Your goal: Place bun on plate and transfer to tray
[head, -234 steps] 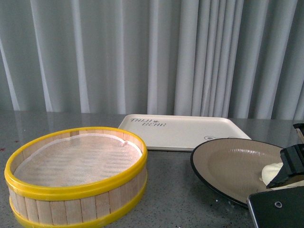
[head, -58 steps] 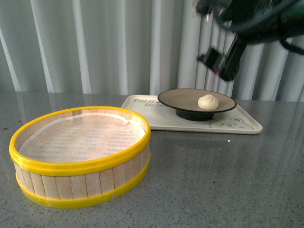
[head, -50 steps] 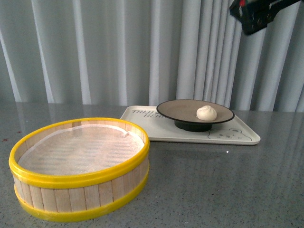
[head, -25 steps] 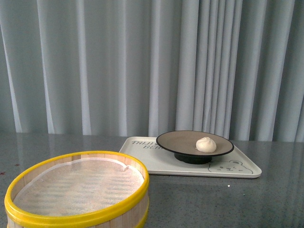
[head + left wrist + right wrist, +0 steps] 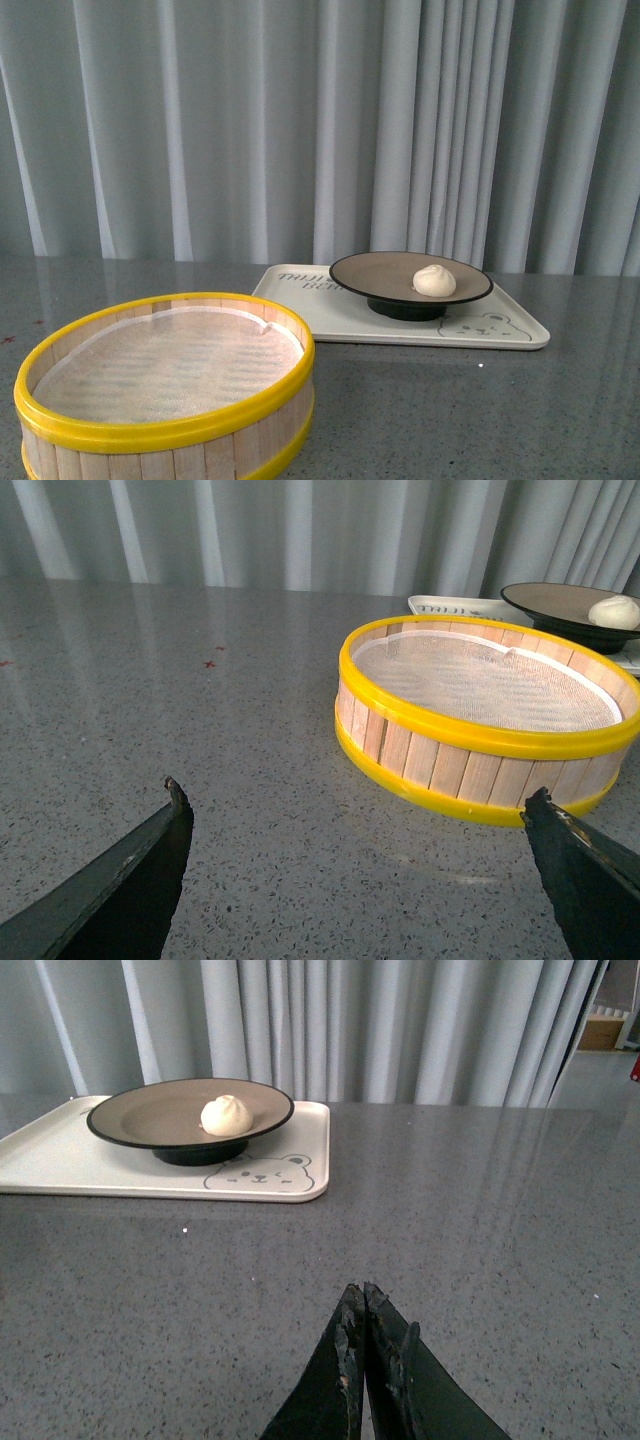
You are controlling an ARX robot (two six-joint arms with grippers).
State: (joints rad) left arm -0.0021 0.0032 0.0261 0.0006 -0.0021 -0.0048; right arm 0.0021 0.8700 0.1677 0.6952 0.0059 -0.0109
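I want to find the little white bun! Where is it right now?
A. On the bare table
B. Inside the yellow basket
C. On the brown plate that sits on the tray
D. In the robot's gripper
C. The bun rests on the plate, which stands on the tray; the steamer basket holds no bun, and both grippers are away from it.

We counted one small cream-white steamed bun (image 5: 434, 281) with a pleated top. We saw one round beige plate with a thin black rim (image 5: 372, 272). There was one flat cream-white rectangular tray with a bear drawing (image 5: 508, 334). We counted one round wooden steamer basket with yellow rims (image 5: 170, 428). There were two dark grippers, one left (image 5: 360, 810) and one right (image 5: 363, 1305).
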